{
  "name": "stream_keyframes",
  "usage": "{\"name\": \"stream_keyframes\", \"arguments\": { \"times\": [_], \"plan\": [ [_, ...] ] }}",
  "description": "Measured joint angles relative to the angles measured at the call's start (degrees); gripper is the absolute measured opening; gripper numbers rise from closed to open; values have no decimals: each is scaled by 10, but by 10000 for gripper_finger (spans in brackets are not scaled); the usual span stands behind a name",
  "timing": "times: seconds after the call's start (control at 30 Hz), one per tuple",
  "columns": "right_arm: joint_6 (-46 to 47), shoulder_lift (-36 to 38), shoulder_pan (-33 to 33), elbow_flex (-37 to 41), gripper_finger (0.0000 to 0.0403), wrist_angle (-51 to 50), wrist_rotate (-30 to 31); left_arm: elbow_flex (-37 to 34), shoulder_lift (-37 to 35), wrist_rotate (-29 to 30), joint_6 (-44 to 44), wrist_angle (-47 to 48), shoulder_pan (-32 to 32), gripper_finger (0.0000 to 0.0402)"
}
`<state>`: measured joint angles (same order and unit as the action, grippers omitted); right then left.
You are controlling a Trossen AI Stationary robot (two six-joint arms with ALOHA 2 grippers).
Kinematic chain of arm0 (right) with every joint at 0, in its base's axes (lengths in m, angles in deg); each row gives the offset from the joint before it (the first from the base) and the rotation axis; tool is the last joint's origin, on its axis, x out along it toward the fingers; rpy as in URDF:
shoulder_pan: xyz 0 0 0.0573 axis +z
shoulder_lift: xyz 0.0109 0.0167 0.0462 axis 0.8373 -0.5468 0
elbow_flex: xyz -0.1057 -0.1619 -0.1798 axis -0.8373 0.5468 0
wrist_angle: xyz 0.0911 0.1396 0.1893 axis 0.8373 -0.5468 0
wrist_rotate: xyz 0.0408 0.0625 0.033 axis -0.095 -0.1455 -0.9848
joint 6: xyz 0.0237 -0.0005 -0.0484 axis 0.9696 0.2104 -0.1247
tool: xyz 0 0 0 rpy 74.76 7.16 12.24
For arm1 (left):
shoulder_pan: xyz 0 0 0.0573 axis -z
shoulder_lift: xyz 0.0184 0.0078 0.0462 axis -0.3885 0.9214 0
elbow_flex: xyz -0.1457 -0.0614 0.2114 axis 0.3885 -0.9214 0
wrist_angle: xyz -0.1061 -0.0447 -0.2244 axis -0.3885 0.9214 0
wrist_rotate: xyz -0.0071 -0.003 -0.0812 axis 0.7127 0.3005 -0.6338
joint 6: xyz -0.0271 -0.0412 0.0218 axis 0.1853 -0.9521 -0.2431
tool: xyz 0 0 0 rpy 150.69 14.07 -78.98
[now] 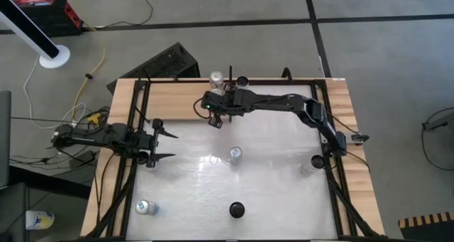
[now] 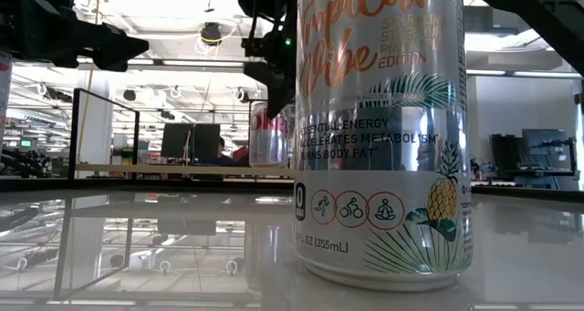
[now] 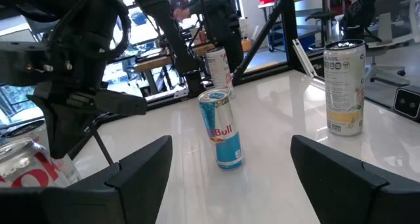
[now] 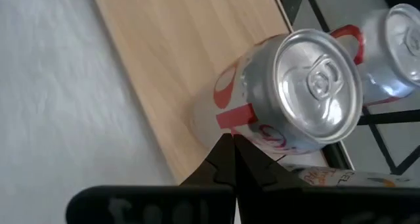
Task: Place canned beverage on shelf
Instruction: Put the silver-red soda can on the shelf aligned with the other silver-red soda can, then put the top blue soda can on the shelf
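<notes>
White tabletop (image 1: 269, 192) carries scattered cans — wooden shelf (image 1: 177, 100) holds a few cans.

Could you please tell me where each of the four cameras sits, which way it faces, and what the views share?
High view: overhead, facing down on the shelf, both arms visible.
Low view: at tabletop height, facing the Tropical Vibe can; arm parts overhead.
Left wrist view: behind the open left gripper, facing the Red Bull can.
Right wrist view: above the shut right gripper, facing the red-and-white can on the shelf.
Shared: the Red Bull can appears in the high and left wrist views.
</notes>
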<state>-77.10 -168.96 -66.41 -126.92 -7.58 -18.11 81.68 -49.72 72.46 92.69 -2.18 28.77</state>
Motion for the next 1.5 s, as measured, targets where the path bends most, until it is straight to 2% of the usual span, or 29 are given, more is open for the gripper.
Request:
{"name": "stream_keyframes", "arguments": {
  "times": [0.5,0.6,0.73,0.83,0.93,1.03,1.23,1.37,1.5],
  "plan": [
    [-6,9,14,1,17,3,-6,0,0,0,0,0,0,300],
    [-5,38,29,1,17,2,-7,0,0,0,0,0,0,300],
    [8,96,49,1,17,-48,-11,0,0,0,-5,3,0,300],
    [34,153,52,39,17,-75,-8,0,0,0,-10,5,0,300],
    [61,232,51,130,17,-62,-1,0,0,-1,-13,6,0,300],
    [77,334,46,273,17,28,10,0,0,-1,-12,8,0,300],
    [75,517,46,578,17,339,10,0,0,36,12,-14,0,300],
    [68,583,39,731,25,480,10,0,0,96,12,-45,0,300],
    [34,620,24,807,36,556,10,0,0,163,0,-83,0,300]
  ]
}}
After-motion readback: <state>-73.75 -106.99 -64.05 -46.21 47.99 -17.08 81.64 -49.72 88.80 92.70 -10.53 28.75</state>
